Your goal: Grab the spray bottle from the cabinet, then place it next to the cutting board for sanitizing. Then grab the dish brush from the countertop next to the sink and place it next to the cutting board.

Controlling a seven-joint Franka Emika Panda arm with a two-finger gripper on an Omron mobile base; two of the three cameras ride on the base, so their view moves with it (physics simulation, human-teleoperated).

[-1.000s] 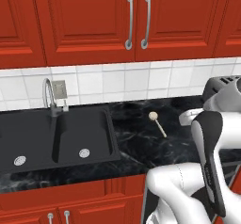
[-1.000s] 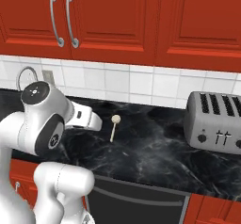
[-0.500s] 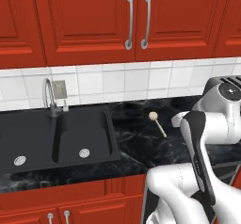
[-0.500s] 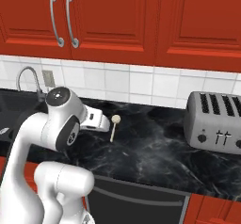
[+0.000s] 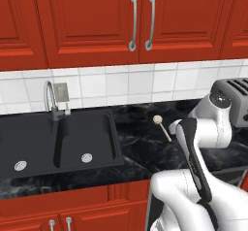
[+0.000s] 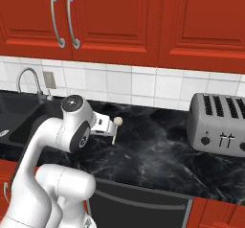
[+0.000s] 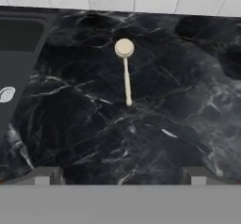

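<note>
One sink (image 5: 58,140), two basins, each with a round silver drain; one curved faucet (image 5: 50,96) at its back edge, well left of the hand. One wall plate on the tiles just beside the faucet. Two long silver handles on the cabinet (image 5: 140,21) doors above.

One brush (image 7: 125,68) on the countertop (image 7: 155,124): pale round head, thin pale handle, lying flat right of the sink. From the hand camera it lies ahead of the fingers, head far, handle end pointing back toward the hand, clear of both tips. Sink edge off to the hand's left in that view.

One toaster (image 6: 217,124), four slots, two knobs, well right of the hand.

Gripper (image 7: 120,176): fingers spread wide, one tip at either side of the view's bottom, nothing between them, touching nothing. It hangs above the marble, near the brush.

No readable writing or labels anywhere.
</note>
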